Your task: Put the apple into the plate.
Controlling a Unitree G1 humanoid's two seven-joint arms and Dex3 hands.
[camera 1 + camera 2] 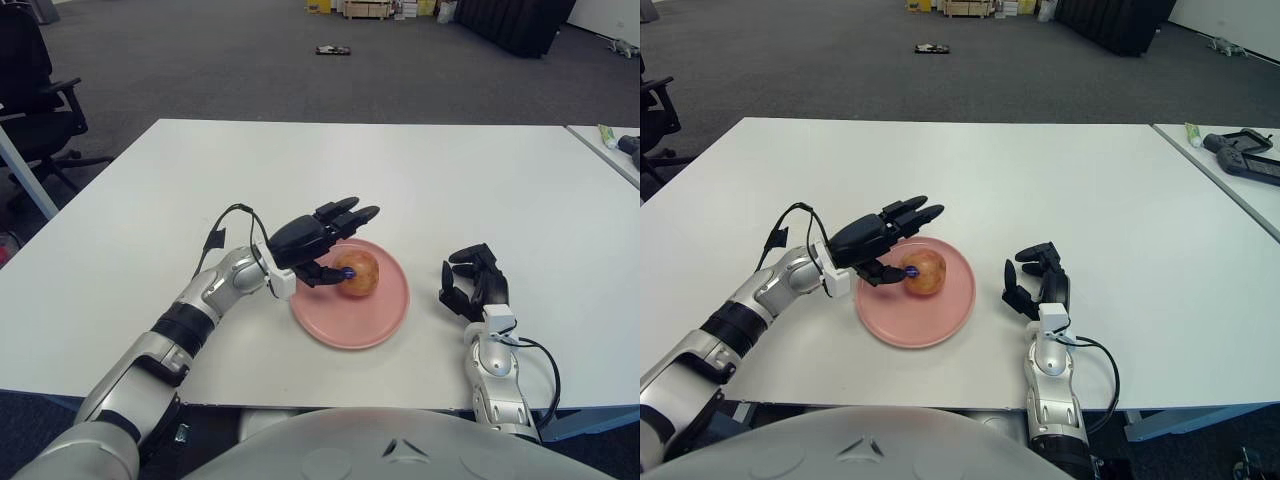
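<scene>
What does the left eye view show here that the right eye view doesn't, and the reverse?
Only the left eye view shows the full black office chair at the far left; the right eye view cuts it to a sliver. Only the right eye view shows a dark handheld device on the neighbouring table at the right; the left eye view cuts it off. Both show the apple lying in the pink plate, the left hand open beside it, and the right hand to the plate's right.
</scene>
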